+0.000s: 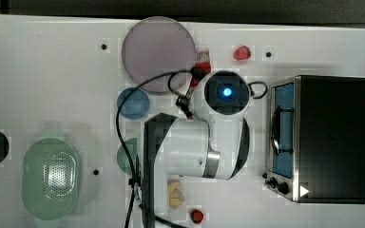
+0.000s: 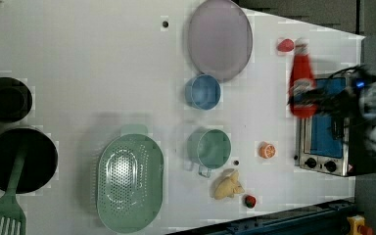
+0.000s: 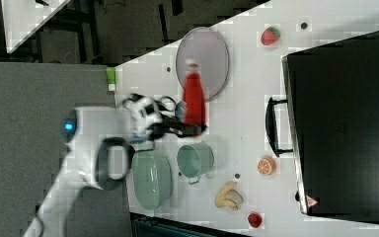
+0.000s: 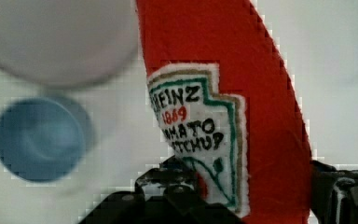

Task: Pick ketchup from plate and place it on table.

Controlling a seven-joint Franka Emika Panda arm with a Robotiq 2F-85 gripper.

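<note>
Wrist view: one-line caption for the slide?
Jaws clamp the ketchup bottle's lower body, with the plate and blue dish on the table behind.

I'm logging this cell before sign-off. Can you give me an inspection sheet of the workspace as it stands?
Surface: white table with black dot holes.
Job's things: ketchup held off the mauve plate.
Clutter: blue dish, teal cup, green colander, strawberry, orange slice, toaster oven.
End effector: shut on the ketchup.
Cables: black cable along the arm.
Surroundings: dark floor.
</note>
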